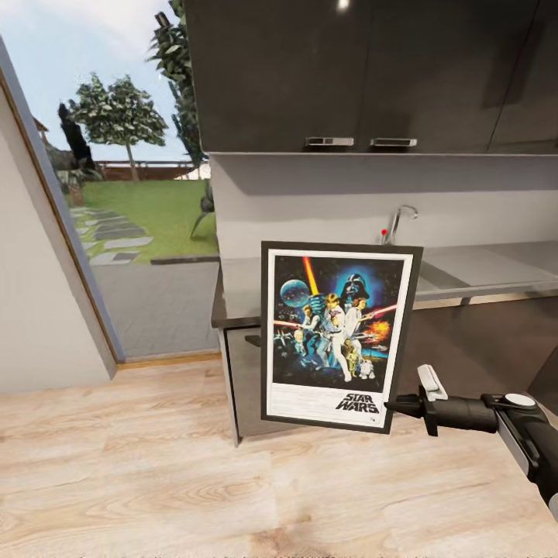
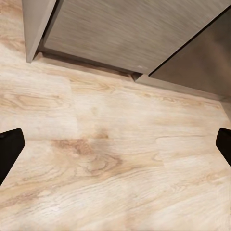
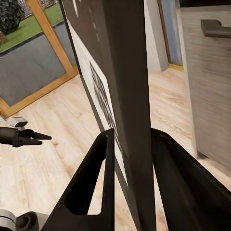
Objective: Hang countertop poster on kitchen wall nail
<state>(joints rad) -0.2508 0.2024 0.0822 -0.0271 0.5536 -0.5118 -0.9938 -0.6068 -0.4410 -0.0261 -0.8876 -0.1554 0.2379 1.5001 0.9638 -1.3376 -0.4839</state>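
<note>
Clearly the poster (image 1: 339, 335) is off the kitchen countertop (image 1: 496, 271) and in the air, upright with a slight tilt, in front of the counter's near end and below the dark wall cupboards (image 1: 372, 74). Using the poster as the landmark: the countertop with its chrome tap (image 1: 401, 221) runs behind it and off to its right, the glass door to the garden (image 1: 132, 201) lies to its left, and bare wood floor (image 1: 139, 473) spreads beneath it.

The right gripper (image 1: 397, 404) pinches the frame at the poster's lower right corner; the right wrist view shows both fingers (image 3: 103, 178) closed on the thin edge. I judge this a weak hold, since a corner grip lets the panel swing, so the carry should be slow, with the wrist held level.

No nail can be made out on the pale wall (image 1: 310, 194) behind the poster. The cupboards' lower edge and the counter's front edge are the nearest things to catch; the floor side looks open.

The left gripper (image 2: 115, 144) hangs over the floor with its fingertips (image 2: 9, 149) spread wide, empty.
</note>
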